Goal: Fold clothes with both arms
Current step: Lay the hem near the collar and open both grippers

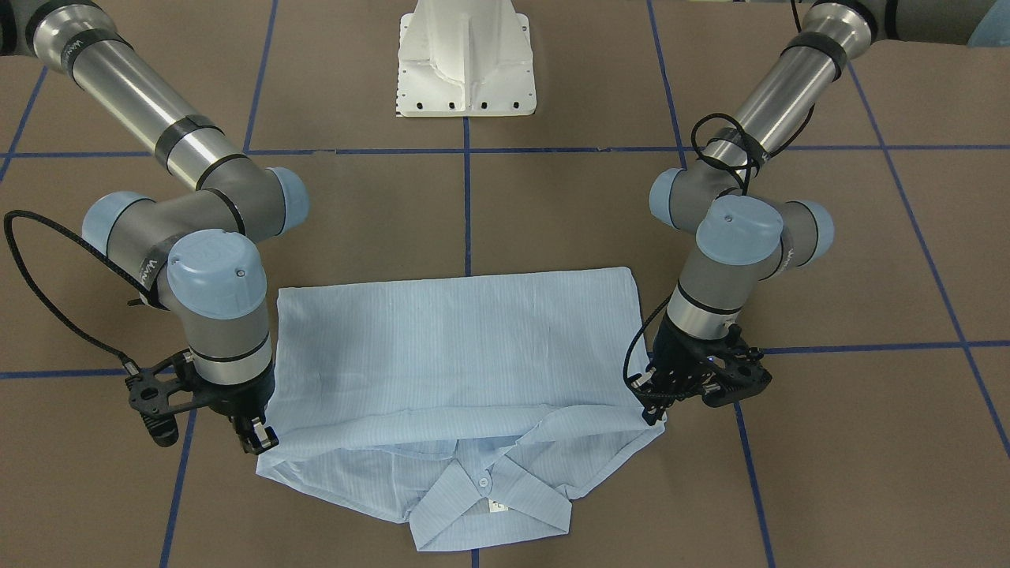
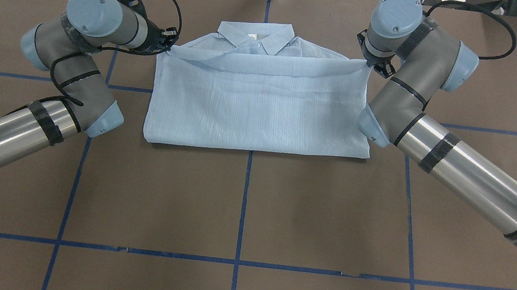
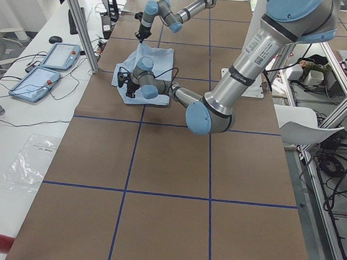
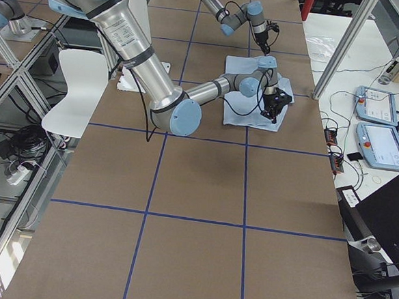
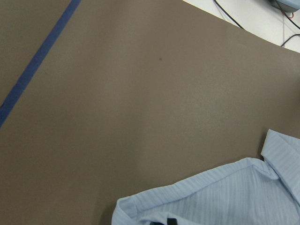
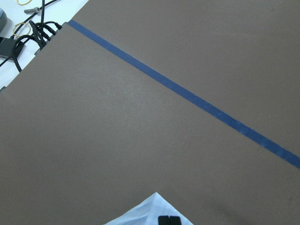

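Left gripper (image 1: 656,410) is pinched shut on one corner of the shirt's (image 1: 458,339) folded-over layer. The right gripper (image 1: 256,438) is doing the same thing on the opposite corner. Both are right down low by the table (image 1: 568,213). The wrist cams don't show much, just a sliver of black fingertip (image 5: 171,221) at the bottom edge with pale blue cloth around it, and the right one looks about the same.

The edge of that top layer runs pretty much straight from one gripper to the other. It stops just short of the collar (image 1: 493,505), so the collar and its little white button (image 1: 483,480) stick out past it on the side away from the robot. Under the held edge you can see the shoulder part of the shirt lying flat. The far fold, on the robot's side, is a clean straight line.

The folded-over layer of the shirt is a tidy rectangle sitting across the middle one of the blue tape lines (image 1: 467,205) on the brown table. It's well apart from the white pedestal base (image 1: 465,67). The fabric is lightly wrinkled with faint stripes.
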You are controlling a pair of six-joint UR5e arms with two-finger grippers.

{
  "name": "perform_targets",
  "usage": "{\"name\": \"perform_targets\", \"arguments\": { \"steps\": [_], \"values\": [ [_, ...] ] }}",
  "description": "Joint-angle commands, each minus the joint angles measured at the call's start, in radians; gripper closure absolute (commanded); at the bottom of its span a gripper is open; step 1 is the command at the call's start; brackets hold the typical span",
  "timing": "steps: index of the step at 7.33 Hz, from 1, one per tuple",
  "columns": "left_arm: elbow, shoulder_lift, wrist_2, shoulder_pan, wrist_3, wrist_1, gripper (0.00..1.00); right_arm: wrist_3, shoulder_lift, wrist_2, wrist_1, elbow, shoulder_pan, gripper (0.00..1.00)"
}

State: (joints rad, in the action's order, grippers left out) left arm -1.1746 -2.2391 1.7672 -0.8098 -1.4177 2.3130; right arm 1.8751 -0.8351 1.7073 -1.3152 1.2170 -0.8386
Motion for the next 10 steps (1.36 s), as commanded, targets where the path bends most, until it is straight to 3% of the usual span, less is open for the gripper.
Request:
{"name": "perform_targets", "arguments": {
  "steps": [1,2,3,4,5,7,8,10],
  "values": [
    [0.003,-0.001,0.0,-0.002,0.002,0.0,0.64,-0.001,0.002,0.0,0.001,-0.002,0.003,0.37],
    [0.003,-0.001,0.0,-0.005,-0.003,0.012,0.56,-0.001,0.004,0.002,-0.001,-0.002,0.006,0.0],
    [0.003,0.001,0.001,-0.021,0.0,0.016,0.54,0.004,0.008,0.003,0.001,0.013,0.007,0.0],
    [-0.002,0.001,0.006,-0.044,0.002,0.017,0.5,0.012,-0.024,0.011,-0.015,0.124,0.013,0.0],
    [-0.002,0.001,0.006,-0.046,0.005,0.017,0.44,0.041,-0.188,0.002,-0.009,0.303,0.082,0.0],
    [-0.002,0.007,0.006,-0.046,0.013,0.034,0.39,0.151,-0.349,0.002,-0.004,0.485,0.166,0.0],
    [-0.002,0.012,0.006,-0.046,0.013,0.046,0.39,0.168,-0.395,0.003,-0.001,0.524,0.197,0.0],
    [-0.003,0.015,0.006,-0.046,0.011,0.046,0.39,0.199,-0.4,0.006,-0.001,0.512,0.222,0.0]
  ]
}}
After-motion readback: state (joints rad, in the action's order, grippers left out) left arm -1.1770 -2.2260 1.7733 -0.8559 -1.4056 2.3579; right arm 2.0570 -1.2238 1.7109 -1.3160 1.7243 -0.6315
